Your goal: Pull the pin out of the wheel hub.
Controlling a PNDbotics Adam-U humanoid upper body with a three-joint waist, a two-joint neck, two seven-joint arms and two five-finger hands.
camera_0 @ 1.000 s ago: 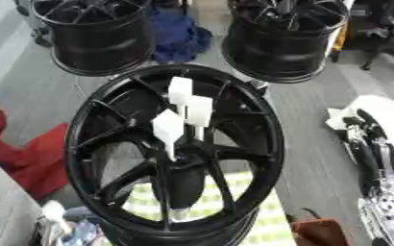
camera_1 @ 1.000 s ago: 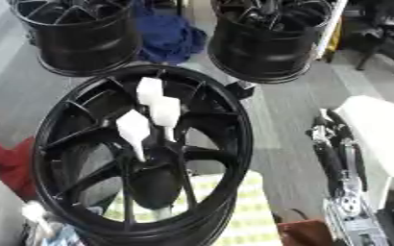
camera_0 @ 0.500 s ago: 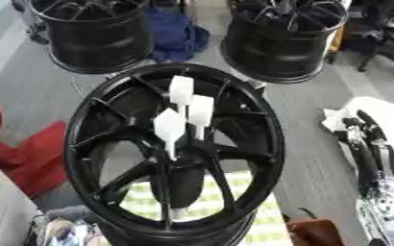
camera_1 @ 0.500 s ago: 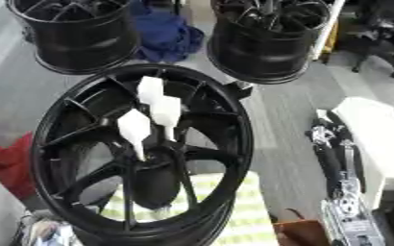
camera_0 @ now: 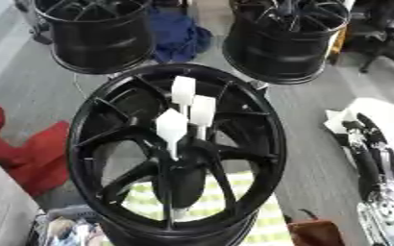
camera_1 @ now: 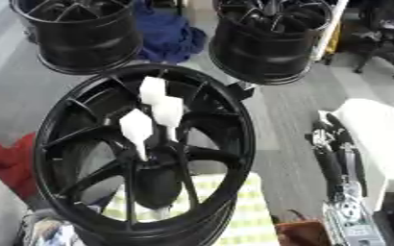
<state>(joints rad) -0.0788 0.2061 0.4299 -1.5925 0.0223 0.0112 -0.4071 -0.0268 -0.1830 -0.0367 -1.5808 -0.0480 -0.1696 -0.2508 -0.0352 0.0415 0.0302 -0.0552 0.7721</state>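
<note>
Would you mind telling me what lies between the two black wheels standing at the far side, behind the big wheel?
A crumpled blue cloth lies on the grey floor between the far left wheel and the far right wheel; both eye views show it.

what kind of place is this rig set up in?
Probably a workshop or wheel-assembly test area: a black wheel with white pins up front, two more black wheels on stands above a grey floor, rags lying about.

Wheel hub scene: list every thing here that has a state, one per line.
Wheel hub: lying face up, nearest the camera.
White pins: three, upright in the hub's middle, none pulled.
Left far wheel: lying face up on a stand, untouched.
Right far wheel: lying face up on a stand, untouched.
Right arm: at the right edge, away from the hub.
Blue cloth: crumpled between the far wheels.
</note>
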